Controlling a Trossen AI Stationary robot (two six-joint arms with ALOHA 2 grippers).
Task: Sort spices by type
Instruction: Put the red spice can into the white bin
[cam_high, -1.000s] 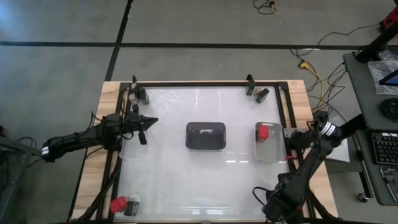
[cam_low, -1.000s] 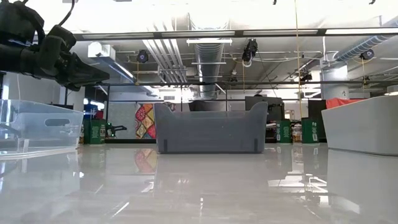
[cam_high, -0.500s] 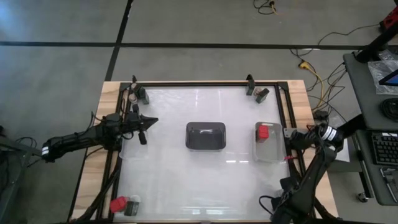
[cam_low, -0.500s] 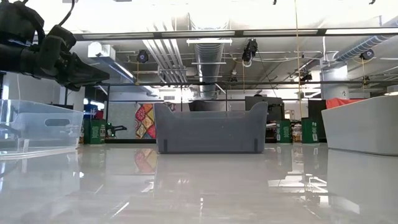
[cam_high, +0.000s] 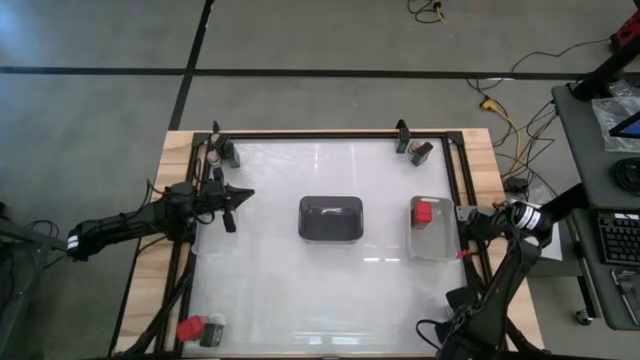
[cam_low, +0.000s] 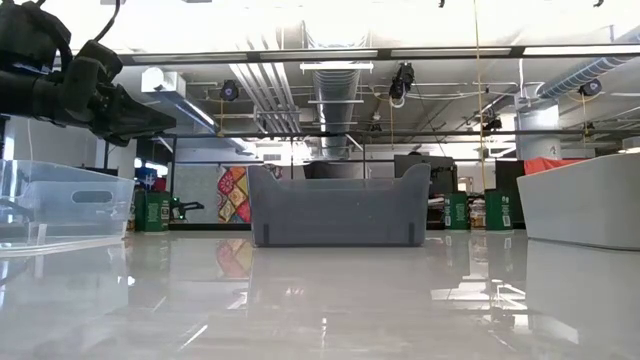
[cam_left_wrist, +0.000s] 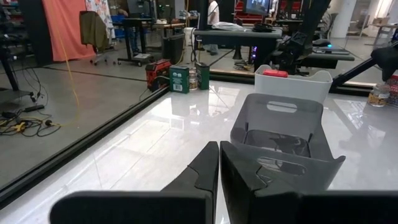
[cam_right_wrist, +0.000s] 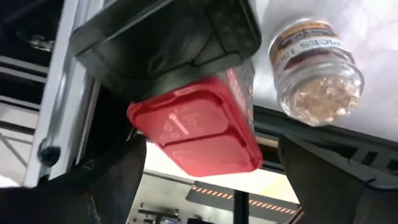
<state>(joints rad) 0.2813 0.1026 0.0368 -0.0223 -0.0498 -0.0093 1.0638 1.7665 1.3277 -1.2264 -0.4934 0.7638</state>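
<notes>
The left gripper (cam_high: 243, 194) is held above the table's left part, and its fingers (cam_left_wrist: 211, 171) are pressed together with nothing between them. Straight ahead of these fingertips the dark tray (cam_left_wrist: 286, 134) is seen, and beyond it a clear tray (cam_high: 433, 243) in which a red block (cam_high: 424, 211) lies. Just below and beside the closed fingers a second clear tray (cam_high: 212, 243) stands. The right gripper (cam_high: 466, 222) is kept at the table's right edge, well away from the tray with the red block. Its fingers (cam_right_wrist: 106, 180) are spread wide apart and nothing is clamped by them. Between them, a little ahead, a red-lidded container (cam_right_wrist: 199, 134) is seen with a dark block (cam_right_wrist: 168, 37) against it (whether the two really touch cannot be told), and a clear jar (cam_right_wrist: 314, 68) lies to one side of it. Well away from both grippers, another red spice (cam_high: 188, 328) and a grey spice (cam_high: 212, 331) are left together at a table corner.
</notes>
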